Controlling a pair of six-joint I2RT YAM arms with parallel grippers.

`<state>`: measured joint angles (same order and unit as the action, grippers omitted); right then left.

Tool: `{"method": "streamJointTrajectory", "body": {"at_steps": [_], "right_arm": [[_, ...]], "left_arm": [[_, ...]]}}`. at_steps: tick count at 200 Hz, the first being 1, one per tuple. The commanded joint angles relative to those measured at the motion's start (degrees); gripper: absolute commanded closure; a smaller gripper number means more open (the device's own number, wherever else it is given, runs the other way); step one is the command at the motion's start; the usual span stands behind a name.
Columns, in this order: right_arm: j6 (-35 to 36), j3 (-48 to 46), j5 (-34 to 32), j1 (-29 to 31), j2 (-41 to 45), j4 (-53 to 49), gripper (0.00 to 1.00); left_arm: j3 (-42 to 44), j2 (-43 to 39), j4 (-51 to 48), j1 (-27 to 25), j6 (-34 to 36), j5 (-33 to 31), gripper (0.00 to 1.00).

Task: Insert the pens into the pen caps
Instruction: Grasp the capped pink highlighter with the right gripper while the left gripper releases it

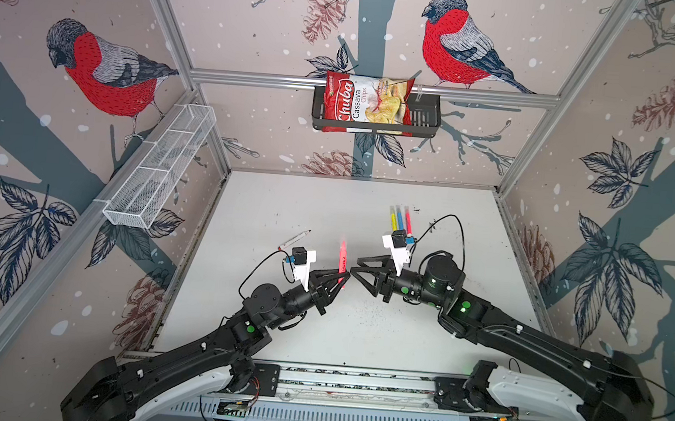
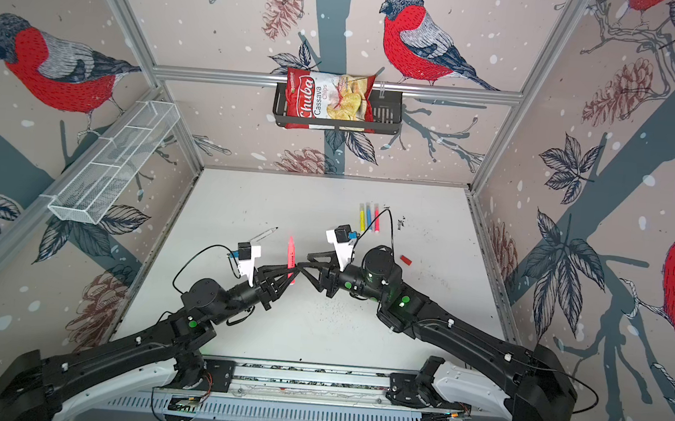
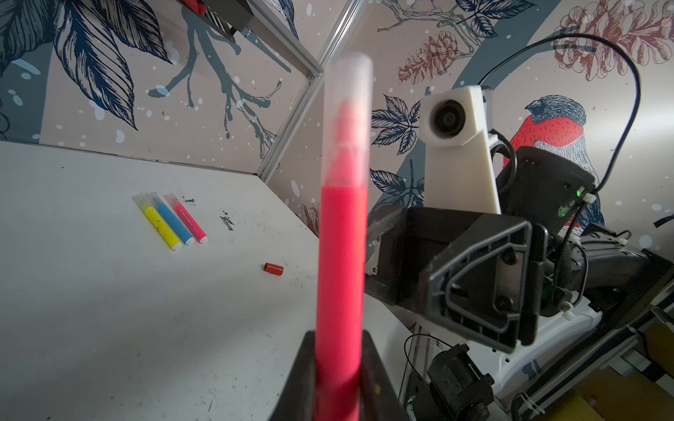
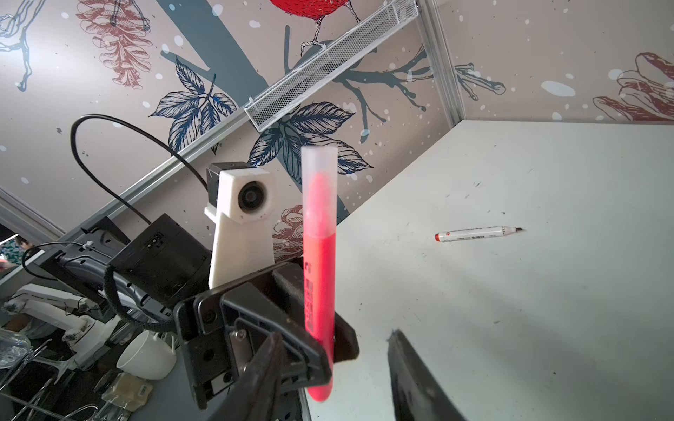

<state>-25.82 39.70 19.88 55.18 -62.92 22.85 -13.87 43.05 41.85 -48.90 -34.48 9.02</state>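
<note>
Your L gripper (image 1: 344, 278) clamps a pink pen (image 3: 341, 255) upright, likely so its whitish cap (image 3: 350, 109) could press on from above. R gripper (image 1: 355, 266), jaws apart and empty, is just beside that pen. Five pens: three capped pens (image 3: 171, 222) lie beyond it; uncapped white marker (image 4: 477, 233) lies L of it. Five caps: four fitted, red cap (image 3: 273, 269) loose R of it.

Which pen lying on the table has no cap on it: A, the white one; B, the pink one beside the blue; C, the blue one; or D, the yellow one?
A: the white pen lies alone with its dark tip bare, while the yellow pen, blue pen and pink pen in the row are all capped.
</note>
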Motion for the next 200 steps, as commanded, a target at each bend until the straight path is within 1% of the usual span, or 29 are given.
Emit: {"method": "streamJointTrajectory", "body": {"at_steps": [1, 50, 65, 79, 87, 101, 114, 200], "right_arm": [[1.4, 1.7, 0.3, 0.4, -1.2, 0.0, 0.53], [2.2, 5.2, 0.5, 1.2, -4.9, -0.9, 0.53], [2.1, 5.9, 0.9, 1.4, -6.0, -0.9, 0.55], [2.1, 6.5, 1.3, 1.5, -7.0, -1.1, 0.66], [2.2, 6.9, 1.5, 1.5, -7.5, -1.4, 0.75], [2.4, 7.3, 1.9, 1.5, -8.1, -1.7, 0.87], [2.3, 7.4, 2.0, 1.6, -8.4, -1.5, 0.92], [2.4, 7.4, 0.4, 1.6, -8.6, -2.2, 0.94]], "left_arm": [[-0.3, 0.5, 4.4, 0.0, -0.1, 1.3, 1.00], [-0.2, 2.1, 6.0, -0.1, -0.5, 1.9, 1.00], [-0.2, 2.6, 6.4, -0.1, -0.7, 2.2, 1.00], [-0.1, 3.1, 6.8, -0.1, -0.9, 2.5, 0.99], [-0.2, 3.2, 6.9, -0.1, -0.8, 2.6, 0.99], [0.0, 3.3, 7.1, -0.1, -0.8, 2.6, 1.00], [-0.1, 3.2, 7.1, -0.1, -0.8, 2.5, 0.99], [0.2, 3.8, 7.1, -0.1, -0.5, 2.2, 0.98]]}}
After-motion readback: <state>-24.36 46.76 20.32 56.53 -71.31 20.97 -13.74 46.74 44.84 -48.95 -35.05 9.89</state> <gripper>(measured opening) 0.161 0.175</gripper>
